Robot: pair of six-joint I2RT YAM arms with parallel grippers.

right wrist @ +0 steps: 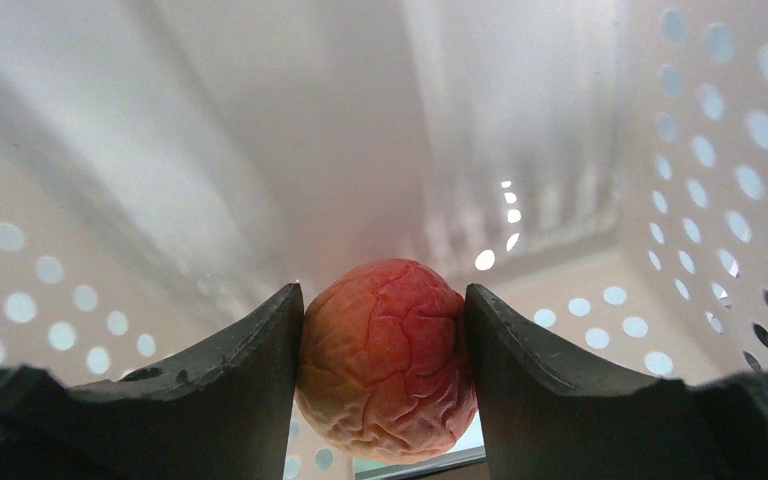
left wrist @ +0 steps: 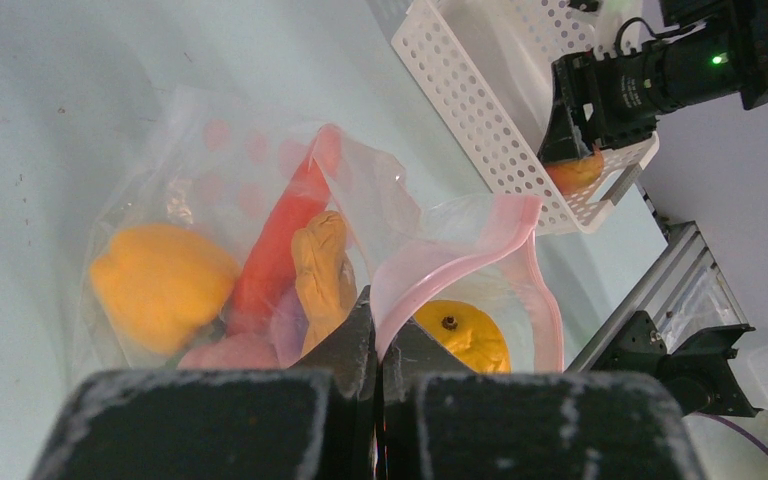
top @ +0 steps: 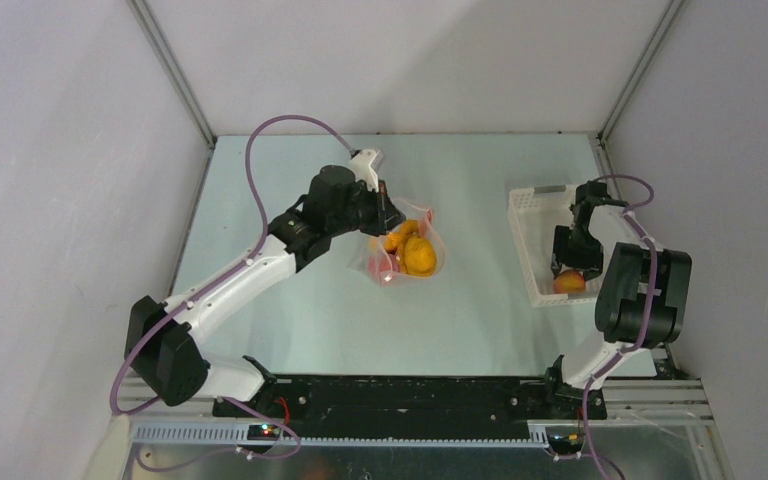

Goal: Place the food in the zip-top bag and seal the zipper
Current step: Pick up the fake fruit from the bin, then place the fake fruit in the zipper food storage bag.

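The clear zip-top bag (top: 407, 250) with pink dots lies mid-table, holding several toy foods: a yellow-orange pepper (left wrist: 160, 283), a red chilli (left wrist: 282, 240), an orange piece (left wrist: 324, 270) and an orange fruit (left wrist: 463, 335). My left gripper (left wrist: 380, 340) is shut on the bag's pink zipper strip (left wrist: 460, 265), holding the mouth open. My right gripper (right wrist: 383, 340) is inside the white basket (top: 532, 250), shut on a wrinkled red-orange round fruit (right wrist: 385, 355), which also shows in the top view (top: 569, 282).
The white slotted basket (left wrist: 480, 110) stands at the right of the table, close to the right wall. The right arm's elbow (top: 645, 295) hangs over the table's right edge. Grey enclosure walls surround the table.
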